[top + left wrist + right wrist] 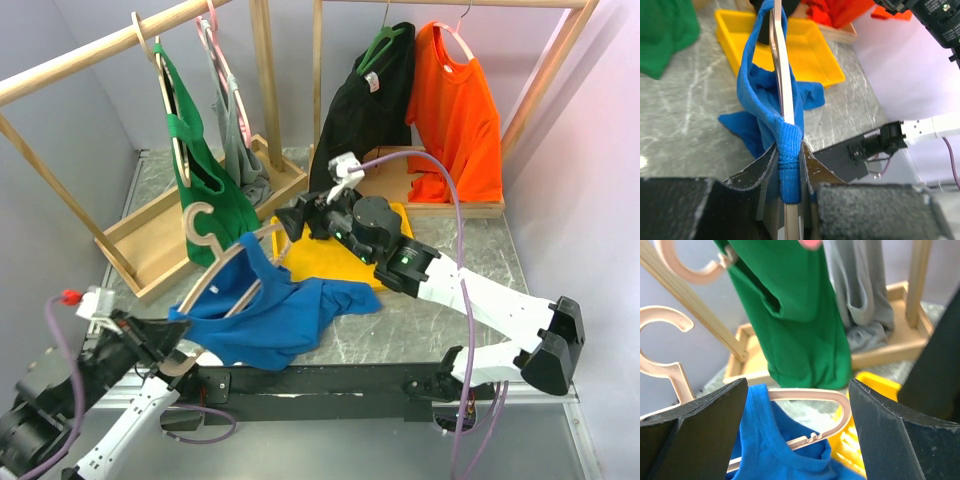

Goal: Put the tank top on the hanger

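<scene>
Robot lab test cell, staged as clothes corner. Plain pale partition walls [60, 120] around marble-look table [400, 330]. Wooden garment racks [80, 62] beyond right gripper [290, 222], yellow tray [320, 262] just beneath it, purple cables [457, 215] looping behind it.

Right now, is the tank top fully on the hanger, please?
Partly: the tank top's strap loops the hanger; the rest hangs down above the table.

left fingers [752, 182] pinch hanger [781, 75] | tank top [757, 95] draped over it

Left gripper [789, 170] clamped; right gripper [797, 387] spread wide.
</scene>
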